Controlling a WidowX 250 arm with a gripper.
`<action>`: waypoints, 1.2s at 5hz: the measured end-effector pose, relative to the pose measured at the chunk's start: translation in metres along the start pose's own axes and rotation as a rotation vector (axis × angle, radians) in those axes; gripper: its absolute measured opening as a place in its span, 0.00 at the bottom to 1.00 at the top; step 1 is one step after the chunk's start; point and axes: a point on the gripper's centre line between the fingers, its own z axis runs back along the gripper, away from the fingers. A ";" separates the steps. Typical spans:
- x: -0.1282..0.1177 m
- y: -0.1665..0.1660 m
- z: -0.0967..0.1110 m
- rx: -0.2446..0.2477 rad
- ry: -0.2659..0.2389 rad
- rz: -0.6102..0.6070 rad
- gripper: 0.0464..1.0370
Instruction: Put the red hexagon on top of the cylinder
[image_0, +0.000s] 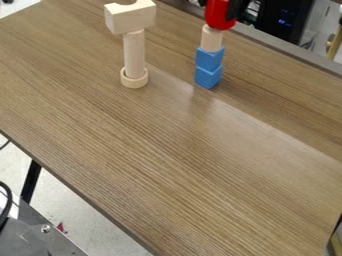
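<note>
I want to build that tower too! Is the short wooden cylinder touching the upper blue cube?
Touching. The camera view shows the short wooden cylinder standing upright on the upper blue cube, its bottom meeting the cube's top.

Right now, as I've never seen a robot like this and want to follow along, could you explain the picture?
This is one picture, from a fixed camera looking down at a slant on a wood-grain table. The machine is a robot arm; its black gripper is at the top edge, with the red hexagon held between its fingers. Directly beneath is a short pale cylinder on two stacked blue blocks. Whether the red piece already rests on it, I can't tell. Beside them, a notched block tops a taller wooden column standing in a round base.
</note>
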 end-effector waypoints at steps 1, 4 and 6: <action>0.000 0.001 0.000 0.006 0.001 0.003 0.72; 0.000 0.000 -0.011 0.006 0.024 -0.001 0.72; -0.001 0.002 -0.013 0.024 0.026 0.003 0.77</action>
